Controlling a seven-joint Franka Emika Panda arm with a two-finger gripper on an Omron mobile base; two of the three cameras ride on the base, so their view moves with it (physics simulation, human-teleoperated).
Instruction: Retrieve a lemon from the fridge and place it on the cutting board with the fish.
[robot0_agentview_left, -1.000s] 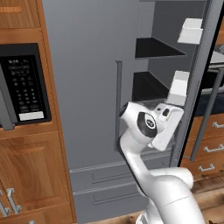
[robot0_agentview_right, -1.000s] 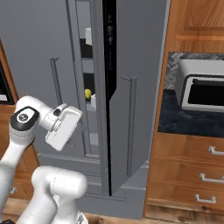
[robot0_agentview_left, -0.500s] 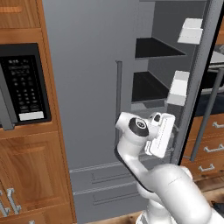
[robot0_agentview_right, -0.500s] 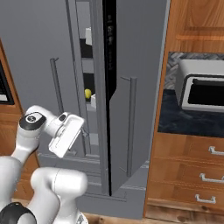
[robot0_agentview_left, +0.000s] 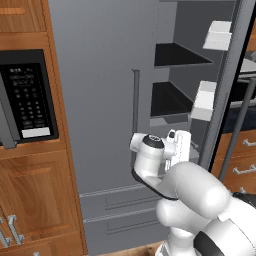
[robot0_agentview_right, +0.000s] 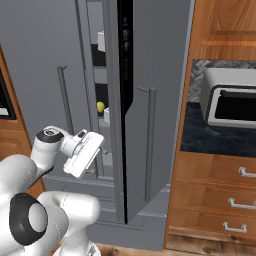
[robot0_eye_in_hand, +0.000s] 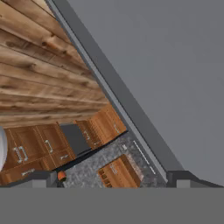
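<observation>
While the fridge (robot0_agentview_left: 105, 100) has one door swung open, I get little of its inside: from the left base view just two dark shelves (robot0_agentview_left: 172, 97) and two white door bins (robot0_agentview_left: 204, 100), the open door's edge cutting across them. From the right base view the interior is a narrow slit between the closed door and the open one, and the lemon (robot0_agentview_right: 100, 107) shows there as a small yellow-green blob at mid height, on a shelf level, partly masked by the door edge. Too small to tell its long axis or which way it points; it reads slightly taller than wide, nothing firmer.

Gripper (robot0_agentview_right: 95, 145) sits low in front of the fridge, well below and short of the lemon, touching nothing. Its fingers are hard to make out in both base views, hidden behind the hand body. From the hand view the two fingertips (robot0_eye_in_hand: 177, 177) stand at the far edges of the bottom, so jaws are spread wide with nothing between them. That view is rolled: grey fridge panel, wood floor and cabinets.

Microwave (robot0_agentview_left: 25, 100) is cut off at left, toaster oven (robot0_agentview_right: 232, 100) cut off at right.
</observation>
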